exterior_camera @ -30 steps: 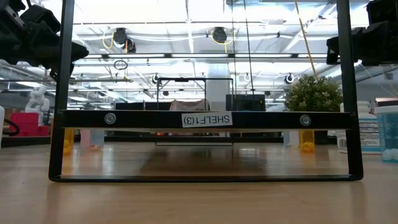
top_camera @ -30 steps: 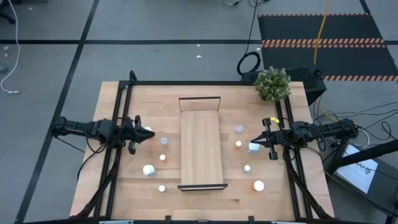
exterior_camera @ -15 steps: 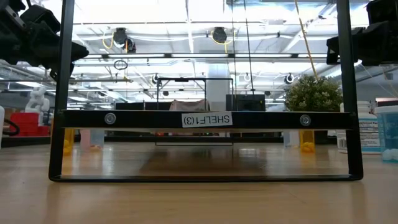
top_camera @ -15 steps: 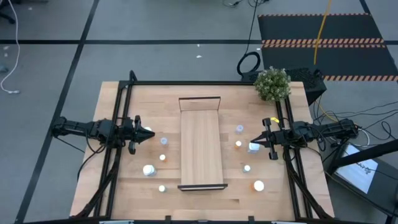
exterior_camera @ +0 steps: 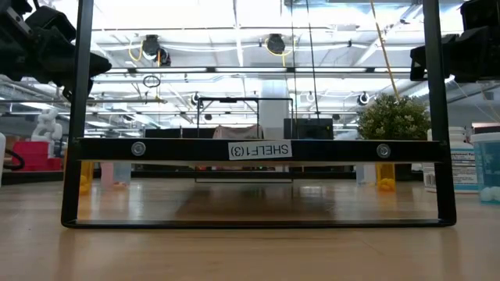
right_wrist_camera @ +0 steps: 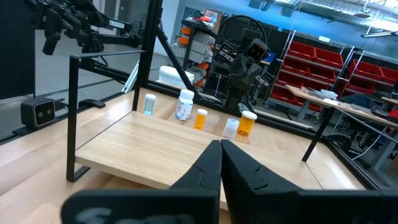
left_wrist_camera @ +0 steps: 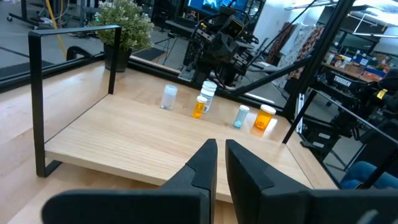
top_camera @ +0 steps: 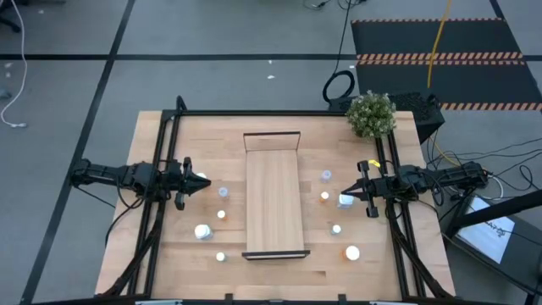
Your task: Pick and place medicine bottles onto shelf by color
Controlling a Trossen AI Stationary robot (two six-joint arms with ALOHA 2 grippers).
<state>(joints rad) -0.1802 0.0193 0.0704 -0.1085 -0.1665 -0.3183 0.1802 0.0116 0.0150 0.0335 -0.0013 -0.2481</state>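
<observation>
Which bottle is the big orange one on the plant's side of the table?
Find the long wooden shelf in the table's middle, then look to the side with the leafy plant. The big orange bottle stands nearest the table's front edge there, wider than the small bottles nearby.

— What's sitting on that wooden counter [top_camera: 169, 254]?

— The shelf [top_camera: 273, 203], down the middle, its board bare. Medicine bottles [top_camera: 203, 231] stand scattered on the counter either side of it, orange, white and pale blue. A small potted plant [top_camera: 371, 114] sits in the far right corner.

— Anything touching the shelf?

— No, the bottles stand apart from it.
</observation>
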